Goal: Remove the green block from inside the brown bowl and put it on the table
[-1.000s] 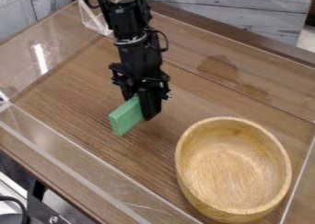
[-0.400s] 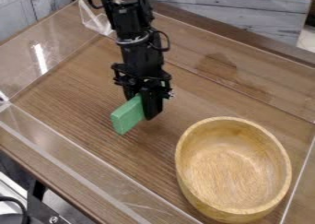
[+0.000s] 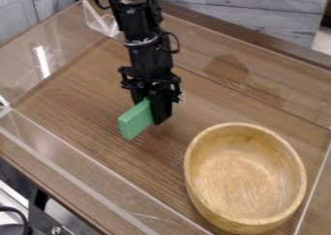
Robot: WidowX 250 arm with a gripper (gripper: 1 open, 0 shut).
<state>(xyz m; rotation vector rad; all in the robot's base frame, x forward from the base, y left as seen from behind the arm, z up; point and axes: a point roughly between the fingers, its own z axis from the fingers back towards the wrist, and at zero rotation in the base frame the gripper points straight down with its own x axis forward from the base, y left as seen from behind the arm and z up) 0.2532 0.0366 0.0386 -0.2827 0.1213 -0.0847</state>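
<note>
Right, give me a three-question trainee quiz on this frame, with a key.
1. True or false: the green block lies inside the brown bowl.
2. What does the gripper hold? A) the bowl B) the green block C) nothing
3. Fill in: the bowl holds ____.

Key: 1 false, the block is outside the bowl, over the table. 2 B. 3 nothing.

The bowl (image 3: 246, 177) looks like pale, grained wood, matt. The table (image 3: 77, 103) shows streaked brown wood grain. The walls (image 3: 58, 41) are clear, glossy plastic.
</note>
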